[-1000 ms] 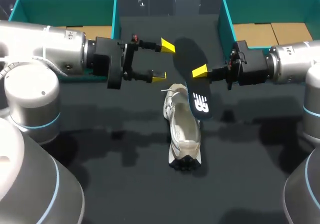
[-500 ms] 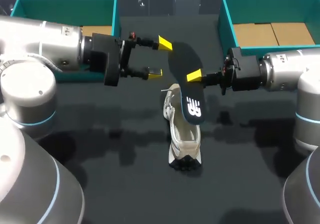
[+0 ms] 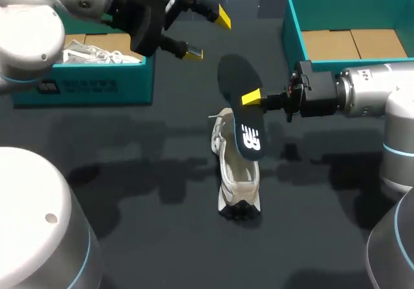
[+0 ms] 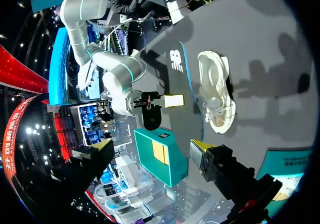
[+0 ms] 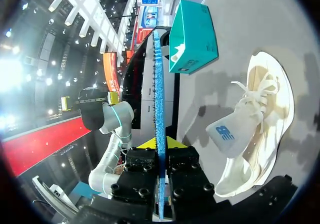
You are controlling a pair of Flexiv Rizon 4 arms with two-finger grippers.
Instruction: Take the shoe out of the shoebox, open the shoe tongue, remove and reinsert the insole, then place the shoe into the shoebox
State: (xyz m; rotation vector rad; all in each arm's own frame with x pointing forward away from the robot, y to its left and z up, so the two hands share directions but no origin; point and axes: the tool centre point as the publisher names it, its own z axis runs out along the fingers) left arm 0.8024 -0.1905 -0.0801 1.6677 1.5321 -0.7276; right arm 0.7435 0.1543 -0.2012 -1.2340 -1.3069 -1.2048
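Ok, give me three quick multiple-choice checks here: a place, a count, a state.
1. The insole is: A inside the shoe; B on the table; C in the right gripper.
2. Teal shoeboxes on the table: A two; B one; C three.
3. The left gripper is: A shut on the shoe; B open, empty; C shut on the insole.

1 C: both fingers clamp it. 2 A: the left shoebox and the right shoebox. 3 B: its fingers stand apart in the air.

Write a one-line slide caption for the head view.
Right gripper holds the dark insole by the white shoe while the open left gripper hangs near the teal shoebox.
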